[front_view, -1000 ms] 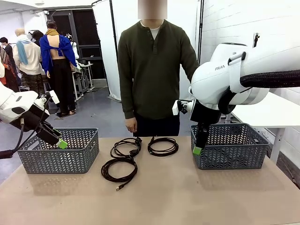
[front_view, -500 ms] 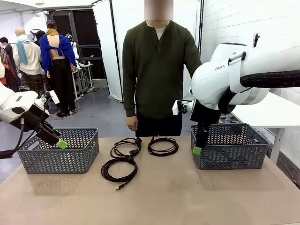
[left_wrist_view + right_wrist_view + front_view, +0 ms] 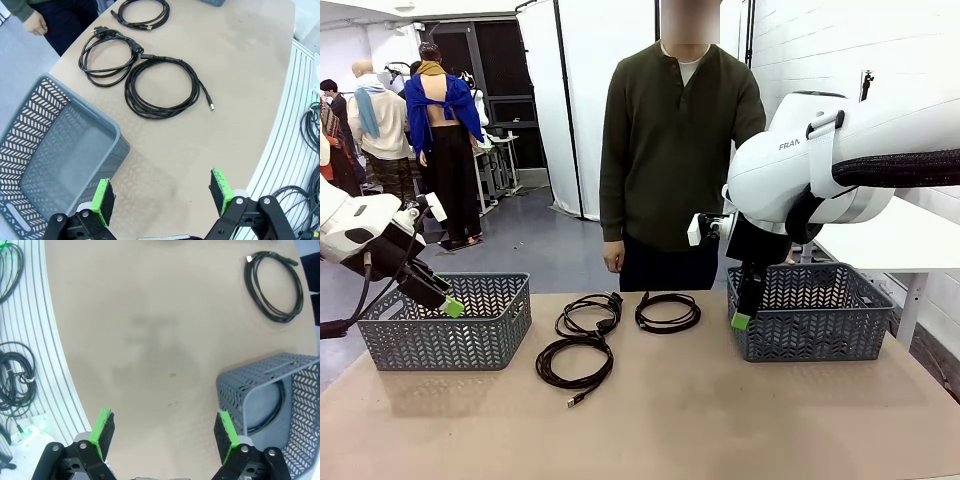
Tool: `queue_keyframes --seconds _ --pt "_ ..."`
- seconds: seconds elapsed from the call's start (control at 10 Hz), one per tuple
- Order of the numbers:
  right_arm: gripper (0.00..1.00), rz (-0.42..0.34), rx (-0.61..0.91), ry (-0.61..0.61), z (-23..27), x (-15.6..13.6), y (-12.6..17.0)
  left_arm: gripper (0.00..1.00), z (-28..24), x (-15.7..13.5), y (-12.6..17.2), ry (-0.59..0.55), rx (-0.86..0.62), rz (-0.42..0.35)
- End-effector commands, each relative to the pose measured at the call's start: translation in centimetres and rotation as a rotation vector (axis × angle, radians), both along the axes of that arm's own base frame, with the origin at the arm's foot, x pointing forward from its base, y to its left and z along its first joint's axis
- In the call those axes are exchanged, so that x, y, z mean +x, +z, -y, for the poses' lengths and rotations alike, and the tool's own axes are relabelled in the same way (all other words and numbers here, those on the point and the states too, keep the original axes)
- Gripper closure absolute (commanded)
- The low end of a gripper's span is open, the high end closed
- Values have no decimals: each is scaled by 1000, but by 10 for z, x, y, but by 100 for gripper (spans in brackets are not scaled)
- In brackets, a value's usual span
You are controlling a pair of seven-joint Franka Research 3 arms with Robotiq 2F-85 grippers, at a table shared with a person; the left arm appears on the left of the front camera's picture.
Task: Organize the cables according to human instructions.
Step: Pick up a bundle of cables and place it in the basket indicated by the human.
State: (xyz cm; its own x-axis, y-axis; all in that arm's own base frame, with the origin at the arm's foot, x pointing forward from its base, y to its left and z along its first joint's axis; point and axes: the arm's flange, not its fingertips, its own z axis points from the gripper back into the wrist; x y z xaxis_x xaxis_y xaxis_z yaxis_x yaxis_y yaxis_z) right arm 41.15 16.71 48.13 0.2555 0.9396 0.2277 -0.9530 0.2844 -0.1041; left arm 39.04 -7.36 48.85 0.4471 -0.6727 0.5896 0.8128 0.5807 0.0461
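Grey plastic lattice is sitting just under my left gripper: I am hovering over the near corner of the left basket, with my green pads standing wide apart and nothing between them. My right gripper is hanging well away from that basket, at the inner corner of the right basket, spread just as wide and gripping nothing. A dark curve is showing inside the right basket. It may be a cord, but I cannot tell.

Three cables are lying flat on the table. The nearest coil is resting just beside the left basket, on its inner side, with a small plug end trailing toward me. The second coil is lying beyond it, touching it or nearly so, off the basket's far corner. The third coil is lying farther out, well apart from the basket. The person's hand is hanging past the table's far edge.

I am judging these cords light, limp and smooth. A lifted loop will probably sag and spread, so I would be pinching across the whole bundle of strands at the coil's rim, not the loose plug.
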Motion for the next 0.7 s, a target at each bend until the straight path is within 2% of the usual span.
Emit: queue_keyframes --seconds 0.0,0.4,0.6 --pt "0 2 -6 -7 1 1 1 0 -3 1 -1 -20 -13 1" --pt "0 0 0 0 0 0 0 0 -3 1 -1 -20 -13 1" --pt "0 -28 12 -77 -18 10 4 0 -3 1 -1 -20 -13 1"
